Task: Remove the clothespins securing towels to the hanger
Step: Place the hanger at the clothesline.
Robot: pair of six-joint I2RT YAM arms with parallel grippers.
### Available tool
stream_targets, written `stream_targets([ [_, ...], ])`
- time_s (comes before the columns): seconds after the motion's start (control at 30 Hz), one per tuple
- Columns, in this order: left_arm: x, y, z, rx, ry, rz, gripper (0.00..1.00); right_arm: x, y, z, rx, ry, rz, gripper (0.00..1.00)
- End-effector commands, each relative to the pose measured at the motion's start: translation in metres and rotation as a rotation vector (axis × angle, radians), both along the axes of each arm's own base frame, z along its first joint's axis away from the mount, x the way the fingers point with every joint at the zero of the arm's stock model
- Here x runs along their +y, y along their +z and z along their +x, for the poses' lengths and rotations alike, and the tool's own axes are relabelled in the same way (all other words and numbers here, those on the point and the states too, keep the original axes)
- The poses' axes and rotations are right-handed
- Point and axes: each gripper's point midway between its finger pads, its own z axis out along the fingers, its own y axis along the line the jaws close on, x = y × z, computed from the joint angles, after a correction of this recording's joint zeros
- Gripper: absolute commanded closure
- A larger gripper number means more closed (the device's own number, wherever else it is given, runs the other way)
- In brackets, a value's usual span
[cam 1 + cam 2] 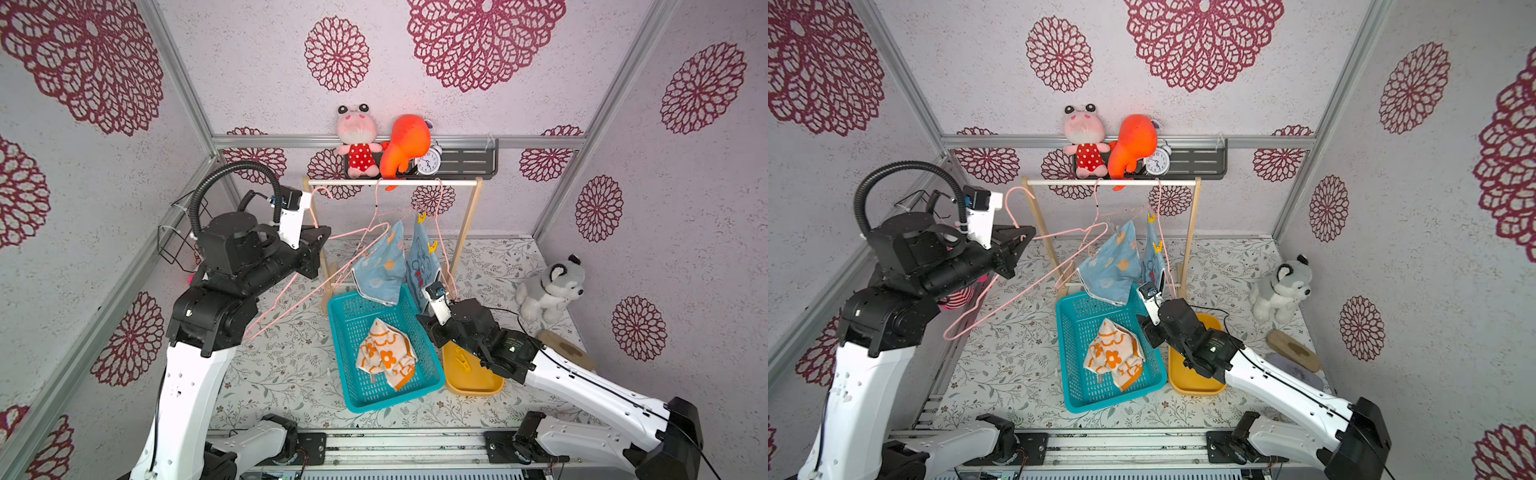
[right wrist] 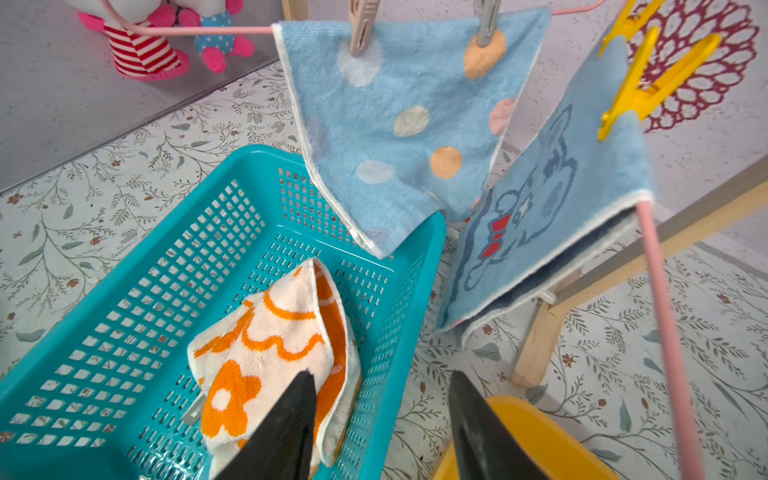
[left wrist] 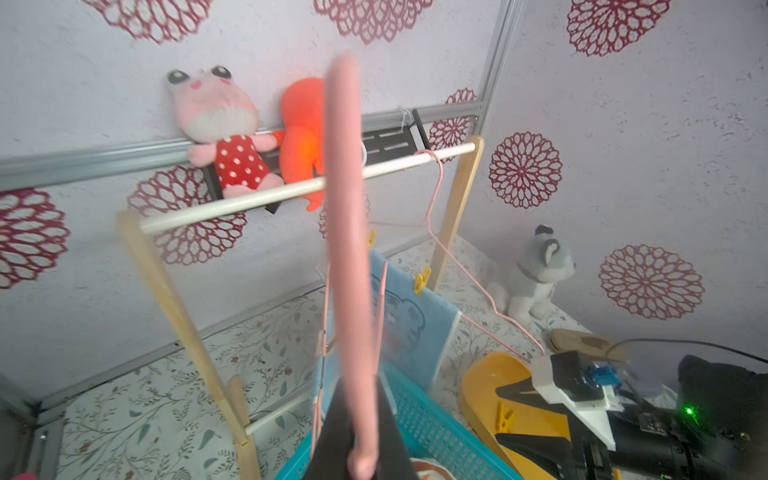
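Note:
My left gripper (image 1: pixel 322 237) (image 3: pixel 361 386) is shut on a bare pink hanger (image 1: pixel 291 291) (image 3: pixel 349 249), held up at the left, away from the rail. Two more pink hangers hang on the rail. On one, beige clothespins (image 2: pixel 361 25) pin a dotted light blue towel (image 1: pixel 380 266) (image 2: pixel 407 124). On the other, yellow clothespins (image 1: pixel 432 247) (image 2: pixel 652 83) pin a blue cartoon towel (image 1: pixel 419 264) (image 2: pixel 548 208). The white towel with orange flowers (image 1: pixel 386 353) (image 2: pixel 270 345) lies in the teal basket (image 1: pixel 345 316). My right gripper (image 1: pixel 424 322) (image 2: pixel 380 376) is open and empty, low between basket and tray, below the blue towels.
A yellow tray (image 1: pixel 469 384) (image 3: pixel 486 382) right of the basket holds a loose yellow clothespin (image 3: pixel 503 417). The wooden rack (image 1: pixel 469 224) stands behind the basket. A husky plush (image 1: pixel 550 289) and a brush (image 1: pixel 565 349) sit at the right, and plush toys and a clock fill the back shelf (image 1: pixel 469 160).

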Motion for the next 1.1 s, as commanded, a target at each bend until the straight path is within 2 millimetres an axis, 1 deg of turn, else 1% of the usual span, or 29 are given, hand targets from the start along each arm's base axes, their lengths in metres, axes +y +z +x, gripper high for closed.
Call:
stream_targets([
  [0.0,0.023,0.014,-0.002,-0.062,0.118,0.023,1.0,-0.001,0.009,0.0,-0.021,0.017,0.036,0.47],
  [0.1,0.033,0.019,0.001,-0.089,0.181,0.033,1.0,-0.001,0.007,0.0,-0.018,0.022,0.047,0.47],
  [0.2,0.047,0.016,0.015,-0.091,0.275,0.067,1.0,-0.001,0.002,0.0,-0.013,0.026,0.06,0.47],
  [0.27,0.05,0.012,0.024,-0.081,0.31,0.088,1.0,-0.001,-0.001,0.0,-0.008,0.023,0.062,0.47],
  [0.33,0.055,0.013,0.029,-0.085,0.339,0.098,1.0,-0.003,-0.002,0.0,-0.009,0.016,0.066,0.47],
  [0.4,0.05,0.011,0.035,-0.09,0.315,0.085,1.0,-0.005,-0.003,0.0,-0.008,0.012,0.069,0.47],
  [0.5,0.044,0.003,0.052,-0.063,0.306,0.081,1.0,-0.008,-0.005,0.002,-0.004,0.007,0.074,0.47],
  [0.67,0.034,-0.008,0.088,-0.045,0.287,0.064,1.0,-0.01,-0.005,0.004,-0.004,0.005,0.087,0.47],
  [0.8,0.028,-0.012,0.117,-0.029,0.272,0.043,1.0,-0.013,-0.008,0.003,-0.001,-0.001,0.093,0.47],
  [0.97,0.025,-0.024,0.15,0.005,0.269,0.048,1.0,-0.021,-0.008,0.002,-0.003,-0.015,0.098,0.47],
  [1.07,0.026,-0.03,0.164,0.021,0.278,0.05,1.0,-0.024,-0.007,0.003,-0.004,-0.022,0.105,0.47],
])
